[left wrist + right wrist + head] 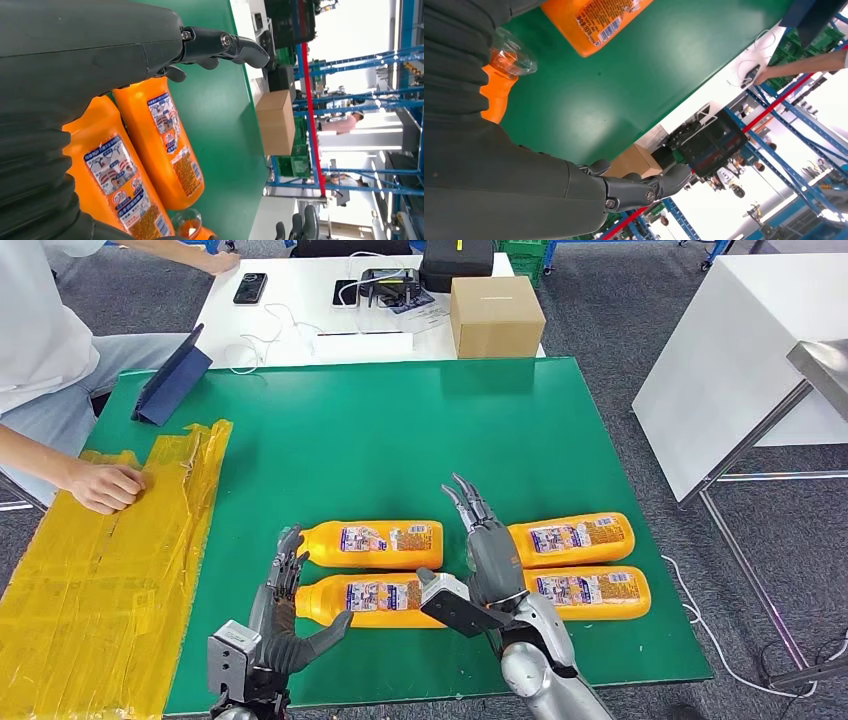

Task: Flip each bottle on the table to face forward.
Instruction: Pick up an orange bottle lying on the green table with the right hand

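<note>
Several orange bottles lie flat on the green table point(400, 430), labels up. One pair lies at the left: the far-left bottle point(375, 543) and the near-left bottle point(372, 598). Another pair lies at the right: the far-right bottle point(572, 538) and the near-right bottle point(595, 592). My left hand point(285, 585) hovers at the cap ends of the left pair, fingers apart, holding nothing. My right hand point(485, 545) stands between the two pairs, fingers stretched forward, empty. The left wrist view shows the left pair point(170, 145) close below that hand point(80, 65).
A person sits at the left with a hand point(105, 487) on a yellow taped sheet point(110, 570). A dark tablet point(172, 375) leans at the table's far-left corner. Behind it stands a white table with a cardboard box point(495, 315). The far half of the green table is bare.
</note>
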`<state>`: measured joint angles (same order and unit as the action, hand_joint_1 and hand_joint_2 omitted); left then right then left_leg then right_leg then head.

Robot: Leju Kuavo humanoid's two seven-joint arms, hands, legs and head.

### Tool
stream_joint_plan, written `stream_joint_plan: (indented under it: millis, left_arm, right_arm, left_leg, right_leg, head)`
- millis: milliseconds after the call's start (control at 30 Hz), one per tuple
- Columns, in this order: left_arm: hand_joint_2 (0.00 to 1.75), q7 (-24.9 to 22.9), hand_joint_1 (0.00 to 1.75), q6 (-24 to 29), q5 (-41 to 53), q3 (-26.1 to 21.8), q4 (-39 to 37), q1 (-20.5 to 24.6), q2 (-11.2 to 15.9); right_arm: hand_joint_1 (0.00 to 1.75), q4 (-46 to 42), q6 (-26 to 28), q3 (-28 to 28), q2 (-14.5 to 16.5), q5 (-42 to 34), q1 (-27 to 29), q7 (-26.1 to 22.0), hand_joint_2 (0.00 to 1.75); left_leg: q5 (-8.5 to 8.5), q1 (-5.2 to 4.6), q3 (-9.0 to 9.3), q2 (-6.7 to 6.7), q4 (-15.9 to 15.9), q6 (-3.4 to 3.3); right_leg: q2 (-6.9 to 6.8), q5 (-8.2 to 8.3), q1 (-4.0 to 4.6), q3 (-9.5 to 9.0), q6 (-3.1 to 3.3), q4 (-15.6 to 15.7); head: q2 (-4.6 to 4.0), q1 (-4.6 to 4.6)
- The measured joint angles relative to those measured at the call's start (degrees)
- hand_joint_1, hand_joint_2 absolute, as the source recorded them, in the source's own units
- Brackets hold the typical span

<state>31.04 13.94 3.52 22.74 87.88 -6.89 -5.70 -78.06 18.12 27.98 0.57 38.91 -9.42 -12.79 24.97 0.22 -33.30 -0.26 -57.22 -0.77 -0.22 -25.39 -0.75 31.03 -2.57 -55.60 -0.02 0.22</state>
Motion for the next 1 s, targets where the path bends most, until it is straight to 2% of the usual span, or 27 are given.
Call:
stream_joint_plan:
  millis: [333,467,700,800,900,1000]
  left_arm:
    - [1.75,0.00,0.00,-0.04,0.00,0.02,-0.05,0.09,-0.03]
    - [1.75,-0.07,0.00,-0.97,0.00,0.02,-0.15,0.20,-0.04]
    - [1.75,-0.12,0.00,-3.75,-0.12,0.03,-0.96,1.43,-0.46]
    - [1.75,0.26,0.00,-4.73,-0.36,0.01,-1.29,2.19,-0.63]
    - [1.75,1.37,0.00,-4.91,-0.96,-0.01,-1.42,3.47,-0.70]
    - [1.75,1.61,0.00,-4.94,-1.43,-0.17,-1.10,4.62,-0.67]
  right_arm:
    - [0.00,1.62,-0.02,0.43,-0.36,0.17,-0.66,0.03,1.75]
    - [0.00,2.38,-1.20,1.19,-0.60,3.29,-1.81,1.38,1.75]
    - [0.00,9.10,-5.06,5.27,-0.50,8.78,-10.02,2.81,1.75]
    - [0.00,13.30,-7.02,7.22,0.17,9.15,-14.00,1.56,1.75]
    - [0.00,18.09,-9.61,9.24,1.84,7.36,-18.00,-1.69,1.75]
    - [0.00,22.23,-9.33,10.74,4.23,6.21,-21.27,-2.68,1.75]
  left_leg:
    - [0.00,0.00,-0.01,0.00,0.01,0.00]
    - [0.00,0.00,-0.01,0.02,0.00,0.00]
    - [-0.03,0.00,0.01,0.02,0.00,-0.01]
    - [-0.04,0.00,0.01,0.02,0.00,-0.01]
    - [-0.04,0.01,0.01,0.02,0.00,-0.01]
    - [-0.05,0.01,0.01,0.01,0.00,0.00]
  right_leg:
    - [0.00,0.00,0.00,0.00,0.00,0.00]
    - [0.01,0.00,0.00,-0.01,0.00,0.00]
    - [0.01,0.01,0.01,-0.03,0.00,-0.03]
    - [0.01,0.02,0.01,-0.03,0.00,-0.05]
    - [0.01,0.03,0.01,-0.03,-0.01,-0.08]
    - [0.00,0.03,0.01,-0.02,-0.01,-0.08]
  head:
    - [0.00,0.00]
    - [0.00,0.00]
    - [0.00,-0.01]
    - [0.00,0.01]
    - [0.00,0.01]
    - [0.00,0.01]
